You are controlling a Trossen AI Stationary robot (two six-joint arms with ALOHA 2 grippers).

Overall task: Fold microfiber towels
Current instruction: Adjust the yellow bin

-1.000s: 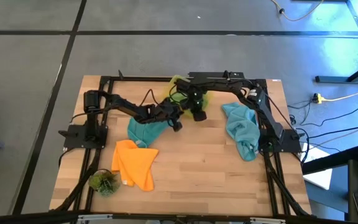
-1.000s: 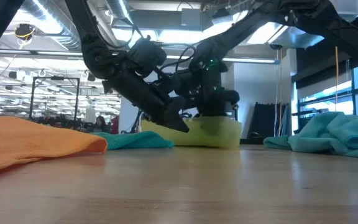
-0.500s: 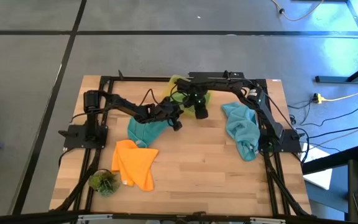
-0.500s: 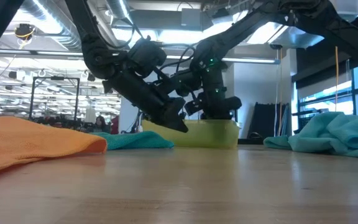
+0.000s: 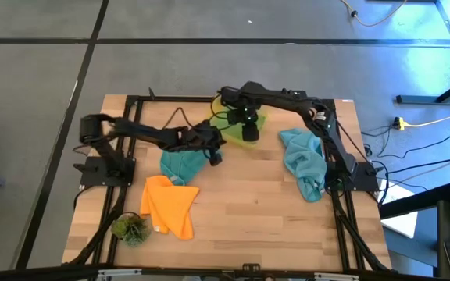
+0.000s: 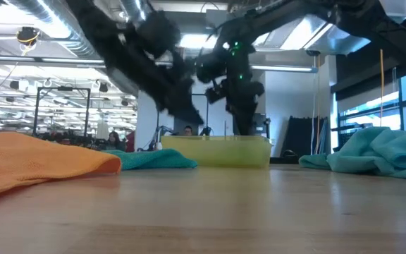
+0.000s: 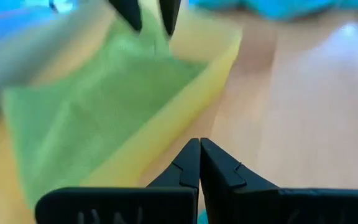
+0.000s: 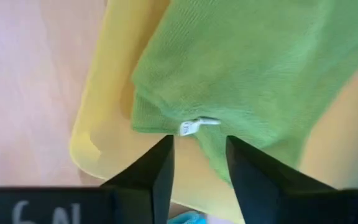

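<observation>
A green towel (image 8: 241,62) lies folded inside the yellow bin (image 6: 217,152) at the table's far middle. My right gripper (image 8: 199,152) hangs open just above it, pointing down, its fingers on either side of the towel's white tag (image 8: 194,126) without touching. My left gripper (image 7: 199,152) is shut and holds nothing. It hovers off the table beside the bin's near wall (image 7: 185,106). One teal towel (image 5: 182,164) lies crumpled under the left arm and another (image 5: 303,160) at the right. An orange towel (image 5: 170,204) lies near the front left.
A small green plant tuft (image 5: 131,228) sits at the near left corner. Bare wood (image 5: 248,203) lies open between the orange towel and the right teal towel. Black frame rails (image 5: 127,140) run along the table's sides.
Both grippers have risen from the bin. My right gripper has opened and let go of the green towel, which stays in the bin. The bin, bulged and tipped a second ago, now sits level. My left gripper has stayed shut and drawn slightly toward the table's left.
</observation>
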